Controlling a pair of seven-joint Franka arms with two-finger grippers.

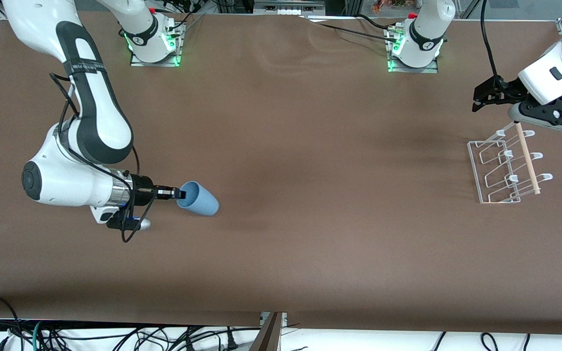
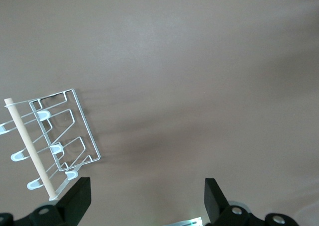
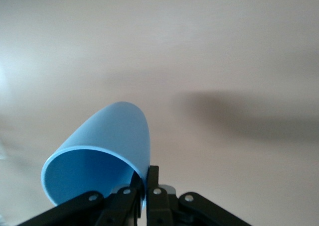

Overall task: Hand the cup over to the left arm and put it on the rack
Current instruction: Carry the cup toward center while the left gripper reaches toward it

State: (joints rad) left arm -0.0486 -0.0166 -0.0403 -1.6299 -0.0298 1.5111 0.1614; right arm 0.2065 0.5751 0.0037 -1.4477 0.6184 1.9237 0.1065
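Brown counter (image 1: 310,146), bare apart from the rack (image 1: 505,165) at the left arm's end and the cup (image 1: 198,197) toward the right arm's end.

I've got the right gripper (image 1: 179,193) on the cup w/ fingers pinching the rim wall, one inside the mouth, one outside; the right wrist view shows them pressed tight on that thin edge (image 3: 144,178). Cup is tipped on its side, mouth facing the wrist, base pointing toward the middle of the counter. It's held up well clear of the counter.

Handling, my guess: thin plastic, v. light, stiff enough but smooth and tapered, so a rim pinch could let it swivel. For the handoff I'd want the left side to take the body around mid-height, across the taper.

Right arm is folded low, forearm about level, wrist angled down. Left gripper (image 1: 481,100) waits over the counter just by the rack, fingers (image 2: 75,198) spread wide, holding nothing.
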